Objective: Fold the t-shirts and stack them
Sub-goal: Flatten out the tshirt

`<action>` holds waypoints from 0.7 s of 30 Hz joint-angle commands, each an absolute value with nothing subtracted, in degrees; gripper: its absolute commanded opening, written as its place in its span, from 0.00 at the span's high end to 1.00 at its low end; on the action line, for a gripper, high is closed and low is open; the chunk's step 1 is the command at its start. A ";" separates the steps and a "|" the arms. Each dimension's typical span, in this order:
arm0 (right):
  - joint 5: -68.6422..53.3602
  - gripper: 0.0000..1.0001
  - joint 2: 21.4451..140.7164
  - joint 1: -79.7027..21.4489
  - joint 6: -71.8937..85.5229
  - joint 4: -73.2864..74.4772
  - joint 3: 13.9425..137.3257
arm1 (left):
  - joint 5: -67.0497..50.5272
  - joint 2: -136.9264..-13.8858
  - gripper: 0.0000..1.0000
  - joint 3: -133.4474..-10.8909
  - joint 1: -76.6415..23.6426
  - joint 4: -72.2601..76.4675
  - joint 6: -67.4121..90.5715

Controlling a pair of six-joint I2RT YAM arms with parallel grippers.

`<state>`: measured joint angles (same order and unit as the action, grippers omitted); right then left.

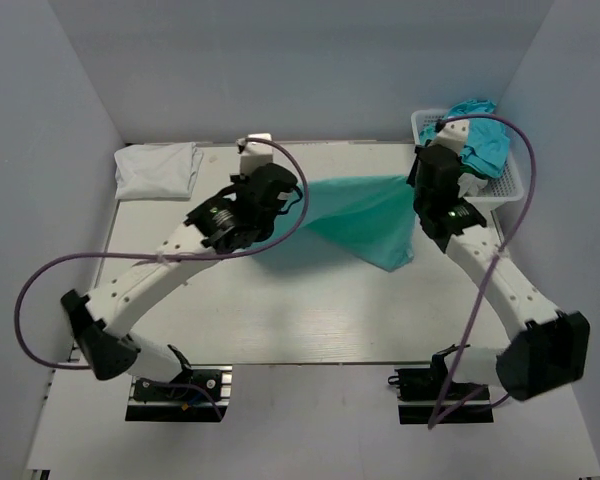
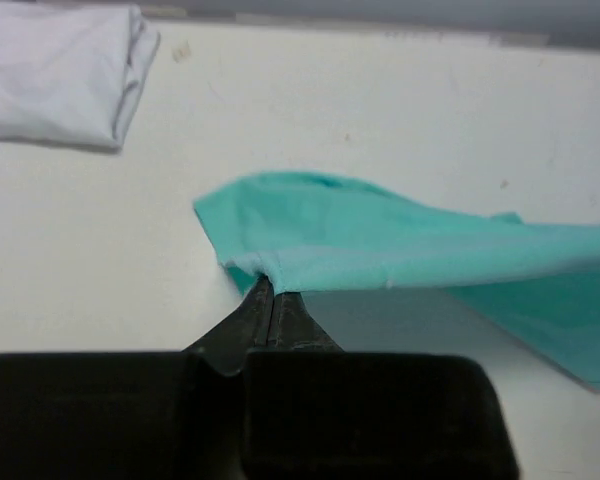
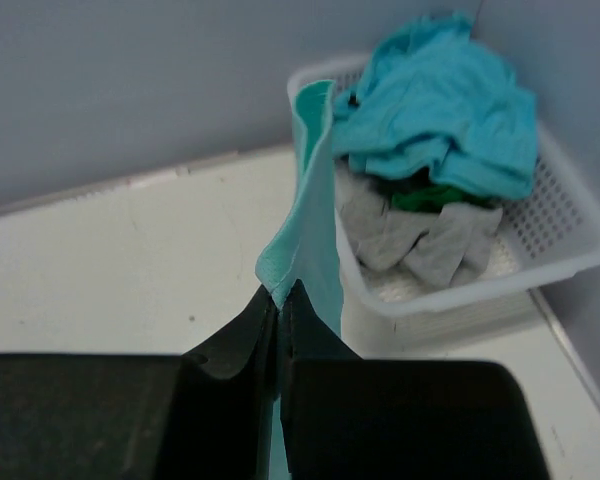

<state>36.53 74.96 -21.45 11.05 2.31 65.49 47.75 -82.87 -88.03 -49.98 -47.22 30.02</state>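
Observation:
A mint-green t-shirt (image 1: 365, 215) hangs stretched between my two grippers above the middle of the table, its lower part drooping toward the front right. My left gripper (image 1: 258, 194) is shut on the shirt's left corner, and the left wrist view shows that gripper (image 2: 271, 287) pinching the cloth (image 2: 380, 240). My right gripper (image 1: 417, 182) is shut on the opposite corner, its tips (image 3: 280, 293) clamped on the shirt's edge (image 3: 315, 200). A folded white t-shirt (image 1: 158, 168) (image 2: 60, 75) lies at the table's back left. A turquoise t-shirt (image 1: 480, 140) (image 3: 440, 100) is heaped in the basket.
The white mesh basket (image 1: 512, 188) (image 3: 550, 255) stands at the back right corner against the wall and also holds grey cloth (image 3: 430, 240) and a bit of dark green. Grey walls close the table on three sides. Purple cables loop off both arms.

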 commanded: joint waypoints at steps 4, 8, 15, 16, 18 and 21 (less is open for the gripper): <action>26.83 1.00 59.43 -21.62 -1.74 -9.49 63.63 | 45.11 -64.62 1.00 -87.55 -49.83 -31.42 15.77; 21.28 1.00 52.66 -21.27 -4.74 -9.93 64.60 | 31.24 -56.00 1.00 -86.13 -49.83 -24.00 8.97; 15.21 1.00 45.71 -21.53 -3.69 -4.84 71.89 | 17.86 -52.21 1.00 -95.08 -50.36 -26.62 5.10; 14.94 1.00 44.92 -21.53 -3.26 -4.49 72.42 | 16.19 -52.21 1.00 -95.88 -50.36 -26.63 5.10; 14.15 1.00 42.20 -21.71 -2.11 -3.78 74.09 | 11.18 -50.90 1.00 -97.72 -50.36 -26.63 4.49; 11.17 1.00 38.77 -21.53 -1.32 -3.96 75.23 | 5.90 -49.57 1.00 -99.05 -50.36 -26.63 4.48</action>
